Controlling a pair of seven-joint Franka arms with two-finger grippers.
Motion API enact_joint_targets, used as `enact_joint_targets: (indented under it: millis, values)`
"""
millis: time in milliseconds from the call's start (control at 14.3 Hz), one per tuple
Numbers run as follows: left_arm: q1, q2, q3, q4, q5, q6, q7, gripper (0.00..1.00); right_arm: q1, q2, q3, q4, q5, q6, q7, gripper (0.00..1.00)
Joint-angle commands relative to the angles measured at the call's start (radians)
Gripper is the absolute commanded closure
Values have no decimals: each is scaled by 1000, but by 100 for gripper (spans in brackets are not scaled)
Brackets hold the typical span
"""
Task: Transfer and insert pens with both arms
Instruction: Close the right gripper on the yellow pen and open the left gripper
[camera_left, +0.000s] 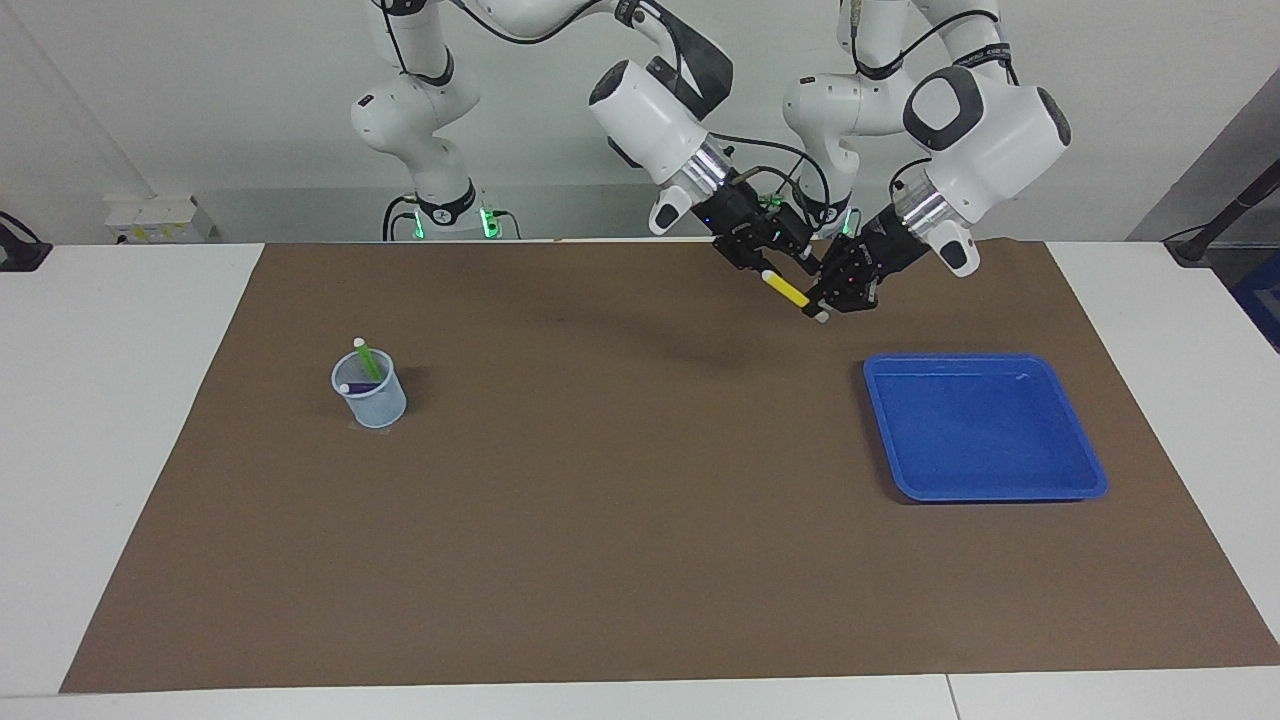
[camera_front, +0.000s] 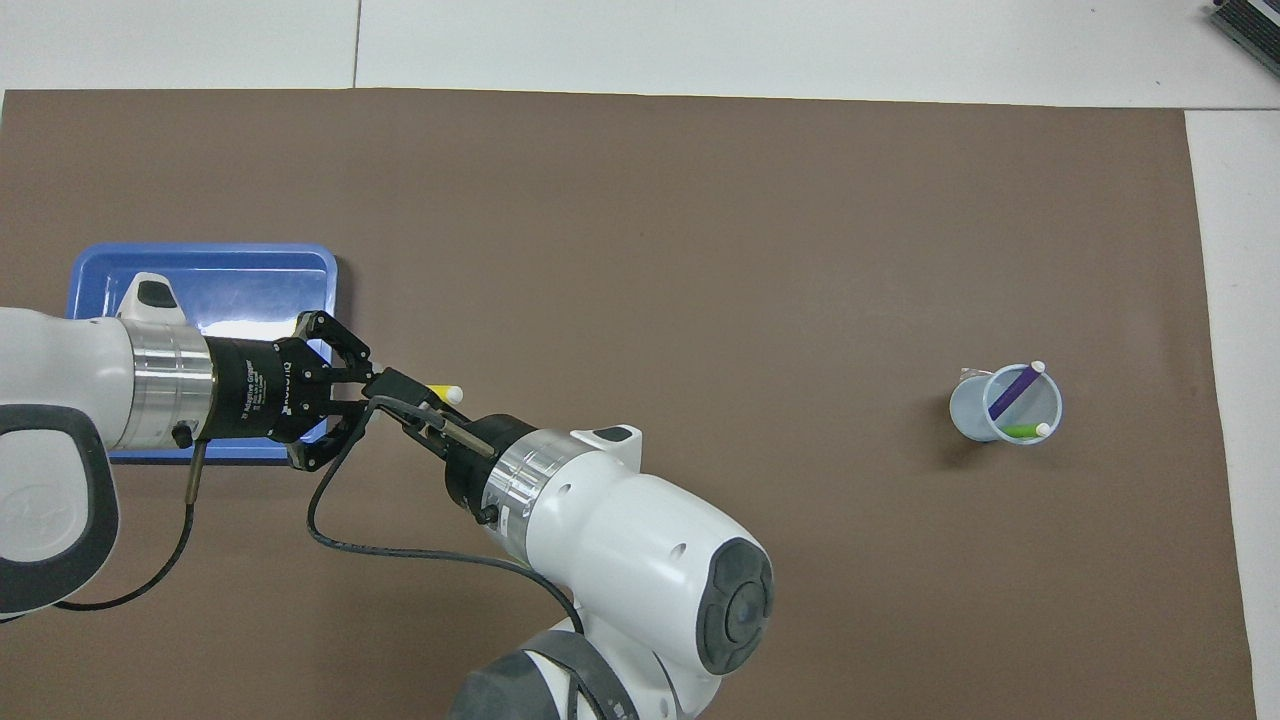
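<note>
Brown mat (camera_left: 640, 520) on a white table (camera_left: 120, 400), both arms meeting at a yellow pen (camera_left: 787, 291) in the upper middle of the facing view
Left gripper (camera_left: 835, 297), reaching in from the upper right of that view, is clamped tight on the pen's lower, white-tipped end; right gripper (camera_left: 768, 262), coming from the upper left, sits at the pen's upper end, and whether its fingers have closed on the pen I cannot tell. Pen hangs tilted in the air over bare mat, up-frame and to the frame's left of the blue tray (camera_left: 985, 428). At middle left, a pale cup (camera_left: 369, 390) holds the green pen (camera_left: 367, 358) and the purple pen (camera_front: 1014, 391); in the overhead view the cup is at middle right and the tray (camera_front: 205, 270) at middle left
</note>
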Motion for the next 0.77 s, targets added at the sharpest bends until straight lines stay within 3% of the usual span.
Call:
enact_joint_targets:
  millis: [0,140,420,490,700]
  values:
    - [-15,-41,10,-42,-18,25,-14,100,-16,12,3,11,-9,9,-48,21]
    - [-15,-43,10,-41,-16,22,-14,100,-19,12,3,11,-9,9,-54,35]
    - [-15,-49,10,-42,-18,19,-14,100,-16,11,3,4,-9,9,-53,45]
    - [-15,-49,10,-42,-16,19,-14,100,-16,11,3,2,-9,9,-53,53]
    - [-15,-49,10,-42,-18,19,-14,100,-16,11,3,0,-9,10,-56,100]
